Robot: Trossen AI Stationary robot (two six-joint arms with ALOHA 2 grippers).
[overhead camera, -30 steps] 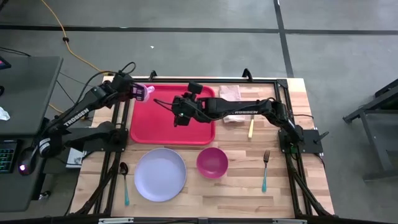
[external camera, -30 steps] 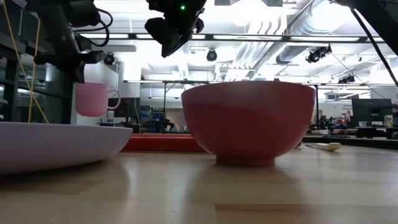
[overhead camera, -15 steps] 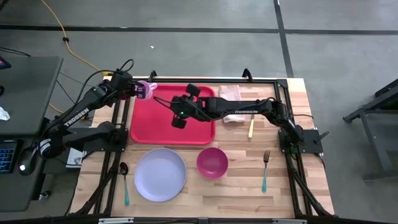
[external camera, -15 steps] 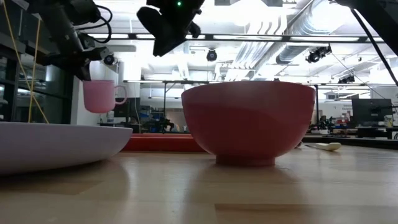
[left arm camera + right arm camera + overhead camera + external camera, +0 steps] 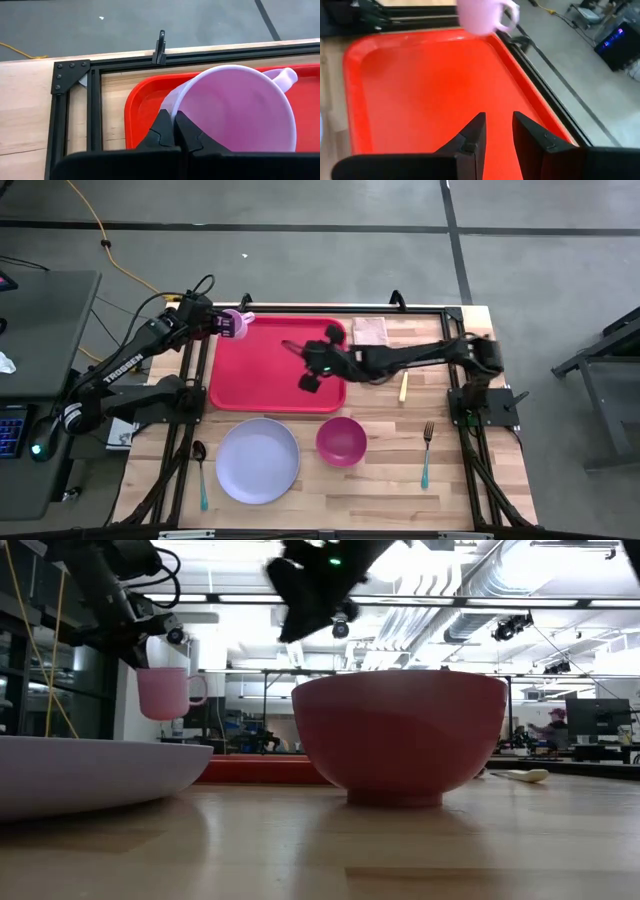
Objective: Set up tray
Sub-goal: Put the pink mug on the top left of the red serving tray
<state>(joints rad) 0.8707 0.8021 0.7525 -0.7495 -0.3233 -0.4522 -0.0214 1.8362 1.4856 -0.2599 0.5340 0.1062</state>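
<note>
Tray (image 5: 265, 365), red, lies flat on the table (image 5: 450, 480) in the upper middle of the high view, inside the black frame (image 5: 440, 311).

Left gripper (image 5: 222, 323) is at the tray's upper-left corner in the high view. Its jaws are clamped on the rim of a pink mug (image 5: 233, 323). In the left wrist view the fingers (image 5: 167, 131) pinch the mug's near wall, with the tray's red corner (image 5: 145, 100) directly beneath. The low view shows the mug (image 5: 165, 692) hanging upright in the upper left of the frame, clear of the tray, handle pointing toward frame centre.

Right gripper (image 5: 312, 375) is over the tray's right part in the high view, its arm reaching in from the right side of the frame. In the right wrist view its jaws stand slightly apart with nothing between them; the tray's bare red floor (image 5: 420, 85) fills the frame past the fingertips, and the mug (image 5: 482, 15) shows at top centre, above the tray's far edge. No contact between these jaws and the tray is visible.

Below the tray in the high view: lavender plate (image 5: 258, 460) and magenta bowl (image 5: 341, 440), side by side. A spoon (image 5: 200, 472) lies left of the plate, a fork (image 5: 427, 452) lower right. A napkin (image 5: 369, 330) sits just right of the tray's upper-right corner.
</note>
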